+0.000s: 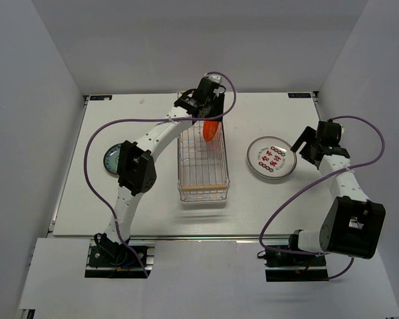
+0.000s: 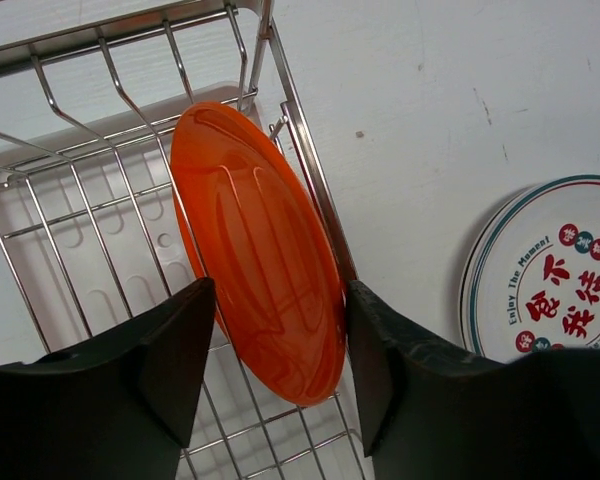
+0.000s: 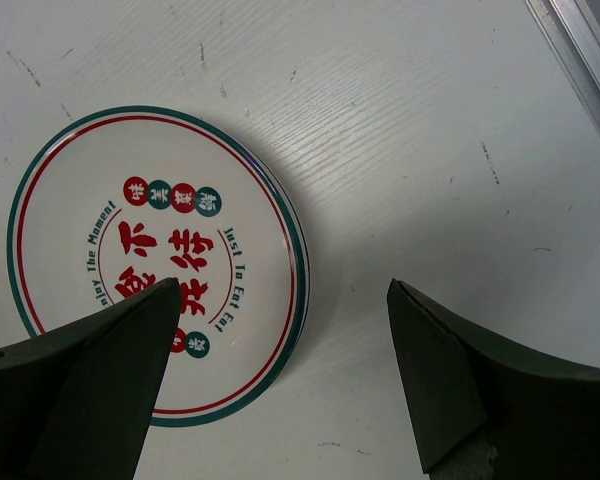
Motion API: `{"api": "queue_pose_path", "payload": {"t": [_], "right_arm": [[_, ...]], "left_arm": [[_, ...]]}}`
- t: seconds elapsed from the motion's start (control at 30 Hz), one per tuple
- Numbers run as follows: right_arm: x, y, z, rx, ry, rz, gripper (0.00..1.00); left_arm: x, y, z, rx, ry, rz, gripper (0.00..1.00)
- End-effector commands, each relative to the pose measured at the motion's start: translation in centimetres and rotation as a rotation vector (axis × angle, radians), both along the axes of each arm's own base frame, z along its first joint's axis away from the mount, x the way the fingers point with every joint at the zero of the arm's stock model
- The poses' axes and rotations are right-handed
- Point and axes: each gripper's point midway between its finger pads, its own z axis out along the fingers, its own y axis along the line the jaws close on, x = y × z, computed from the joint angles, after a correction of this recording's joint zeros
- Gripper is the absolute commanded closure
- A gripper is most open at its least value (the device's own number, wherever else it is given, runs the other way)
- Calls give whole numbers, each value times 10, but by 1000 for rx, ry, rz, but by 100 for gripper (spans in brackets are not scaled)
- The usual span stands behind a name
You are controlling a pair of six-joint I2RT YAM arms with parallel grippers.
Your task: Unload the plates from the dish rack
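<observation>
The dish rack (image 1: pixel 224 166) stands mid-table, also in the left wrist view (image 2: pixel 70 190). An orange plate (image 1: pixel 211 129) stands on edge at its far end, leaning on the right side wires (image 2: pixel 260 250). My left gripper (image 1: pixel 209 114) is open, one finger on each side of that plate (image 2: pixel 278 370), the right finger close against it. The teal-rimmed white plate (image 1: pixel 271 158) lies flat on the table right of the rack (image 3: pixel 155 265), seemingly atop other white plates. My right gripper (image 1: pixel 304 143) is open and empty above that plate's right edge (image 3: pixel 280 370).
A grey-blue plate (image 1: pixel 110 159) lies flat at the table's left, partly hidden by my left arm. The rest of the rack holds no plates. The table's right edge rail (image 3: pixel 580 60) is near my right gripper.
</observation>
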Motion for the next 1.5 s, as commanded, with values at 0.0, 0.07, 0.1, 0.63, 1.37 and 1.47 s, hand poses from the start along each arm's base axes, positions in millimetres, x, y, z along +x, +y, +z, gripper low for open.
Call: {"api": "queue_pose_path", "payload": {"t": [0.0,0.07,0.1,0.63,1.37,1.47], "right_arm": [[11,-6,22,-18,-58,-22,11],[10,-6,21,-18,-53,-21,11],[10,-6,21,-16,-55,-22,11],[11,-7,19,-16,-50,-28,11],[13,-6,15,-13,-31,-23,11],[13,-4,15,-4,-34,-14,11]], "left_arm": [[2,4,23,-14,-42,45,38],[1,9,23,-6,-44,65,41],[0,11,27,-8,-49,69,42],[-14,-6,64,-144,-60,-2,94],[-47,33,190,-249,-259,48,100],[-60,48,203,-242,-287,61,100]]}}
